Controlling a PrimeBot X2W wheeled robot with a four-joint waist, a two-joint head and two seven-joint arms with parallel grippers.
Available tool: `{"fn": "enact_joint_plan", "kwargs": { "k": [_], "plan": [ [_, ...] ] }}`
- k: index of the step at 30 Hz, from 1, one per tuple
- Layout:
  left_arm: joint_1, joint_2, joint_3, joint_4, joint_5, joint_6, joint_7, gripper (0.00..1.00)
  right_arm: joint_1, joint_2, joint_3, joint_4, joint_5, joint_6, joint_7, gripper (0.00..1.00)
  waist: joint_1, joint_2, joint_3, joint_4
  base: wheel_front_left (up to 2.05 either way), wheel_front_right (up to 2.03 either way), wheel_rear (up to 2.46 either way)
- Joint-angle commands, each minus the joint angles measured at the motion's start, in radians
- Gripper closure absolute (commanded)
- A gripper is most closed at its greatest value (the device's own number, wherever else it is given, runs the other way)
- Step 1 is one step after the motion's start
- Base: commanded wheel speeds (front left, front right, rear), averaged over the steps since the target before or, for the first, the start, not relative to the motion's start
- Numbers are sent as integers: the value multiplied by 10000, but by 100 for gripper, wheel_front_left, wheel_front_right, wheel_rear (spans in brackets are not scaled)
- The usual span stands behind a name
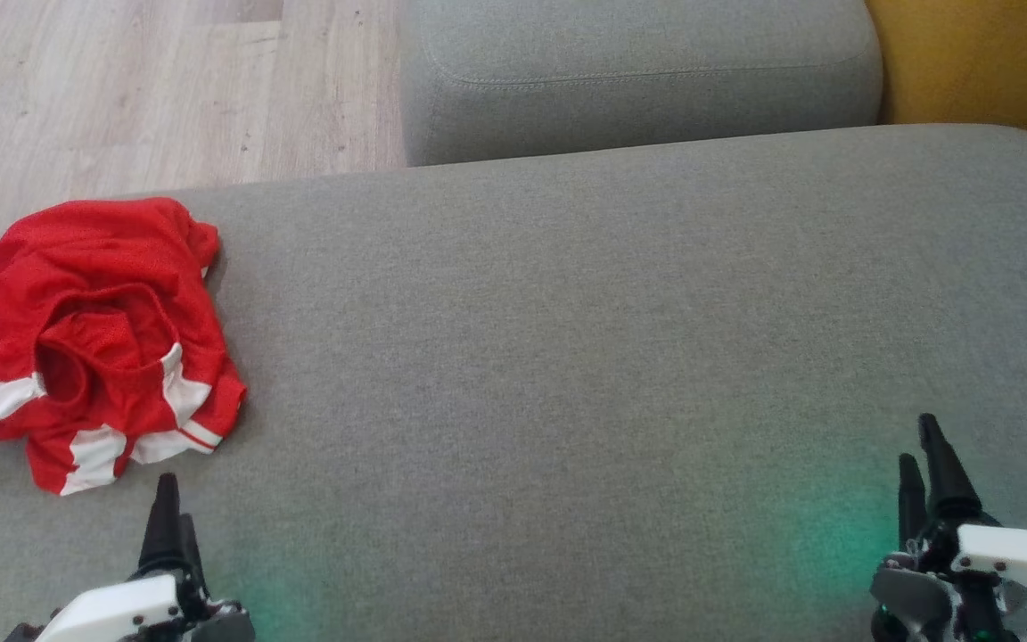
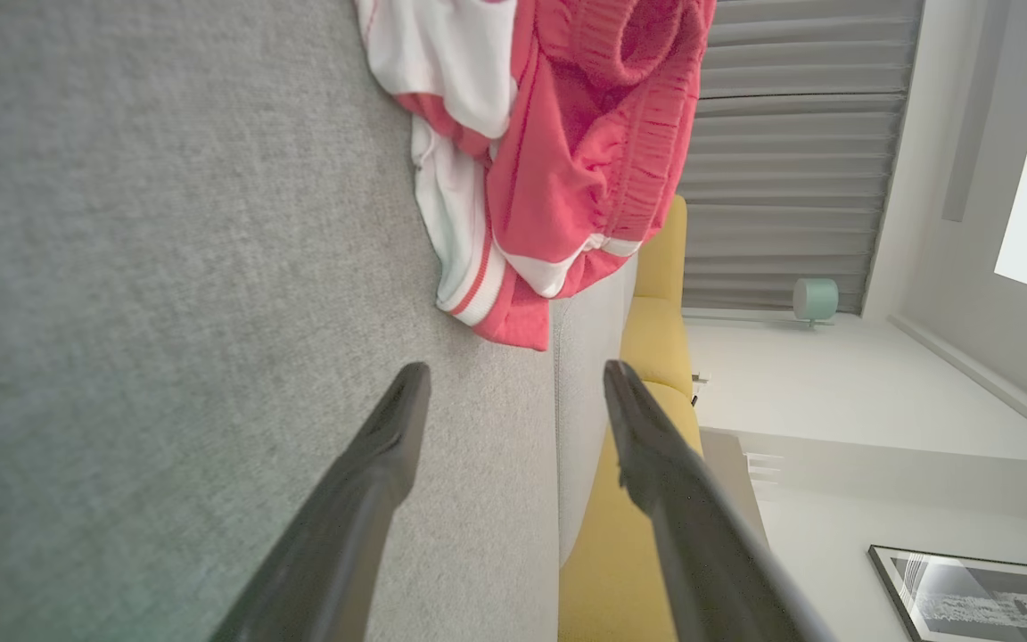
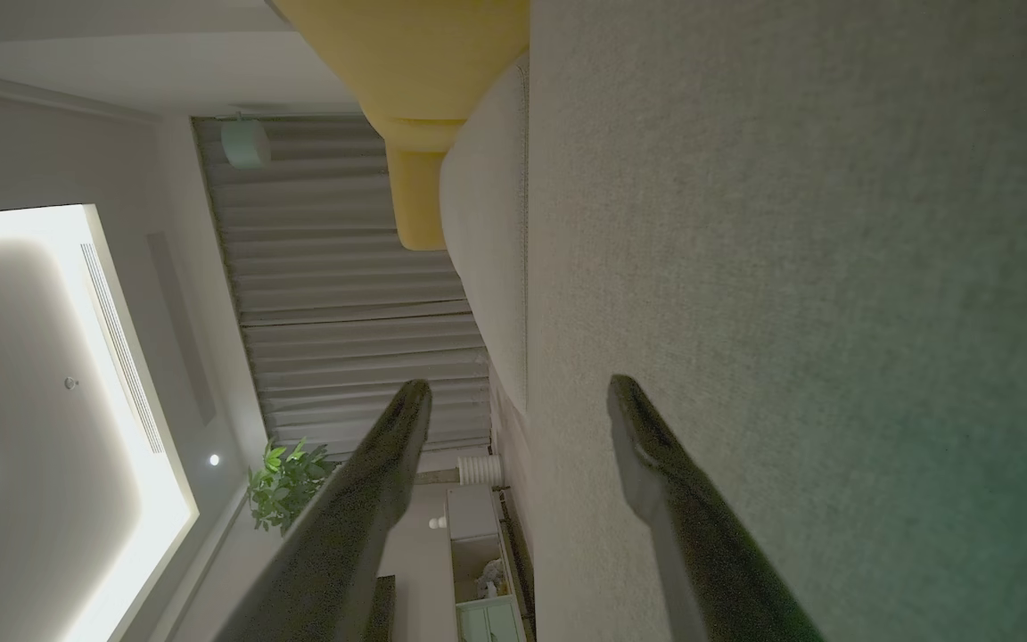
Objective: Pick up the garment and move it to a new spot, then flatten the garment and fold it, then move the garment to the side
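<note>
Holding my left gripper (image 1: 168,499) spread wide and empty above the grey sofa seat (image 1: 567,357), my right gripper (image 1: 916,441) likewise spread and empty, crumpled red-and-white garment (image 1: 94,339) lying just beyond my left fingertips, at the seat's left end

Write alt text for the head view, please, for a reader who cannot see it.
A crumpled red and white garment lies at the left edge of a grey cushion. The left gripper, open, waits just below it; the right gripper, open too, at lower right.
</note>
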Motion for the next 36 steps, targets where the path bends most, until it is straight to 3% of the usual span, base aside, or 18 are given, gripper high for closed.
{"fn": "enact_joint_plan", "kwargs": {
  "k": [1,36],
  "plan": [
    [-423,49,-22,-398,193,-6,-96,0,-480,-78,147,-378,-165,8,-120,0,0,0,-4,-1,0,0,0],
    [-184,65,-810,-1396,5474,568,-1152,0,-791,-67,1661,-704,-5609,32,-1185,0,0,0,-90,-3,0,0,0]
  ]
}}
